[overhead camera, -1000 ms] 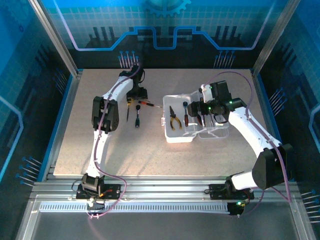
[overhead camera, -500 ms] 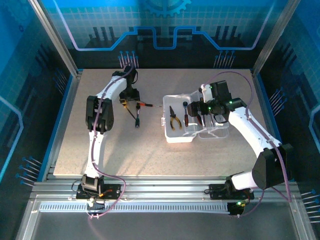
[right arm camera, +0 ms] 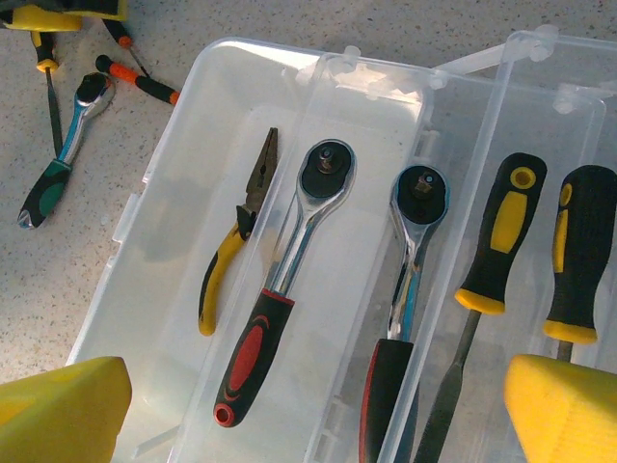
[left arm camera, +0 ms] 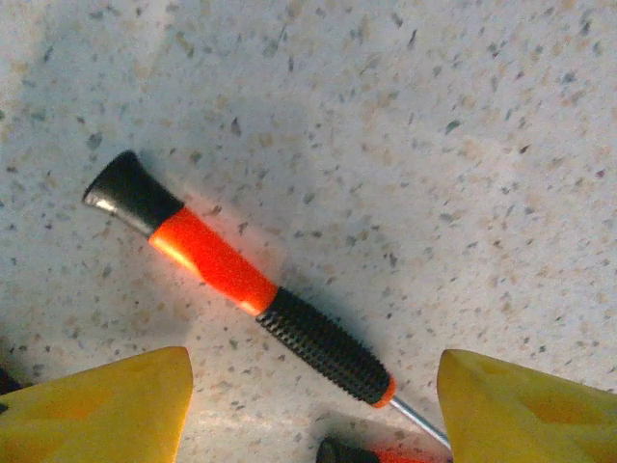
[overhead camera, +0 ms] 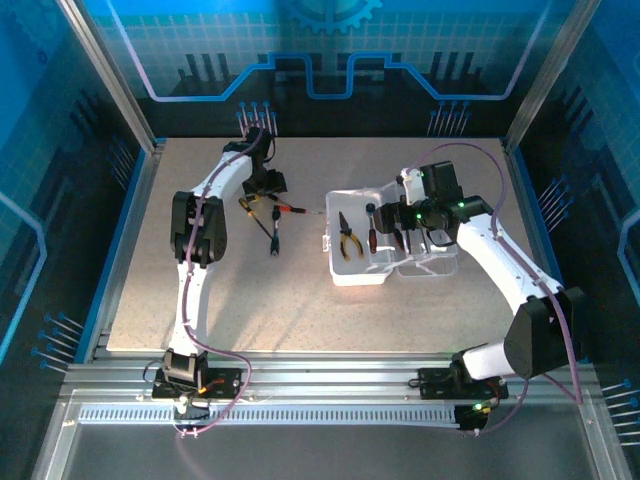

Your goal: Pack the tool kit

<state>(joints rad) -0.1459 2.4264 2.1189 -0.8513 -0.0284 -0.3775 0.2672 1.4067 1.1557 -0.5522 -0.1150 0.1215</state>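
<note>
- Hovering low over the table [overhead camera: 250,300], the left gripper [left arm camera: 313,386] has its yellow fingers spread apart with nothing between them. An orange-and-black screwdriver [left arm camera: 241,289] lies flat just ahead, untouched.
- Right gripper [right arm camera: 318,386] is also spread wide, hanging over the open clear case [right arm camera: 145,251], which sits right of centre on the table. Pliers [right arm camera: 231,251] and two ratchets [right arm camera: 280,289] already lie in it.
- Screwdriver judged light and rigid. The smooth orange band is likely slippery and the round handle may roll. Better to pinch across the ribbed black section, near the balance point.
- A green-handled ratchet [right arm camera: 58,164] lying loose nearby looks heavier at its steel head; take it mid-handle.
- Case looks thin-walled and probably flexes or slides if bumped, so lower tools in rather than drop them.
- Against a second ago: the left arm's elbow has swung leftward and its wrist sits slightly further left. One thin loose tool seems to lie at a new angle, hard to be sure. Right arm and case unchanged.
</note>
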